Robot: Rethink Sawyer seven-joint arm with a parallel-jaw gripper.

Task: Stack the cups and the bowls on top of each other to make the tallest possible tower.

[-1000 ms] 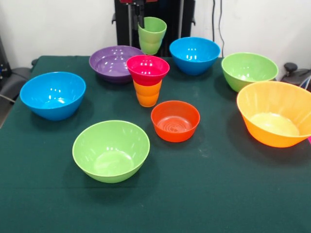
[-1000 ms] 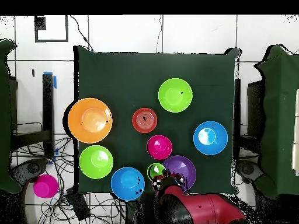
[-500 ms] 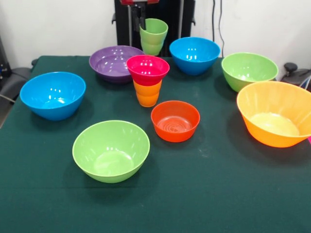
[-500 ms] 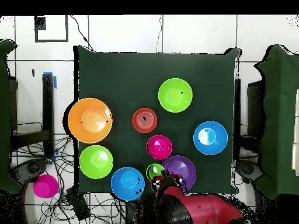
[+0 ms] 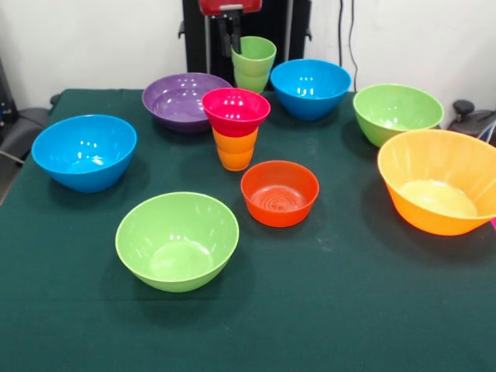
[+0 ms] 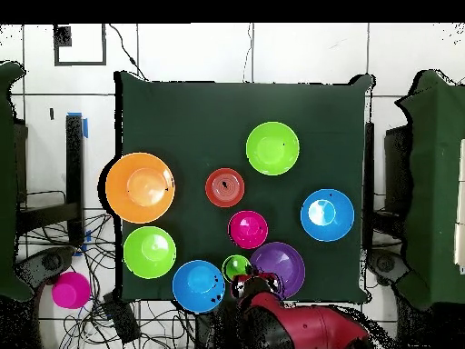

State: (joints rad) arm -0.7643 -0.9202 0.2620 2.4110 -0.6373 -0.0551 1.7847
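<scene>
Nearest to the camera in the front view, a glossy light green plastic bowl stands upright on the dark green table cloth. Just behind it to the right is a small orange-red plastic bowl, and at the right edge stands a large orange plastic bowl. At the left side there is a round blue plastic bowl. In the middle, a small magenta plastic bowl sits on top of a tapered orange plastic cup, so these two already make a short stack. Behind them a wide purple plastic bowl rests on the cloth, a second blue bowl is to its right, and a second light green bowl is further right. At the far edge, between the purple bowl and the second blue bowl, the light green plastic cup is upright and lifted above the table. The black gripper has its fingers closed over the left rim of this cup, one inside and one outside.
</scene>
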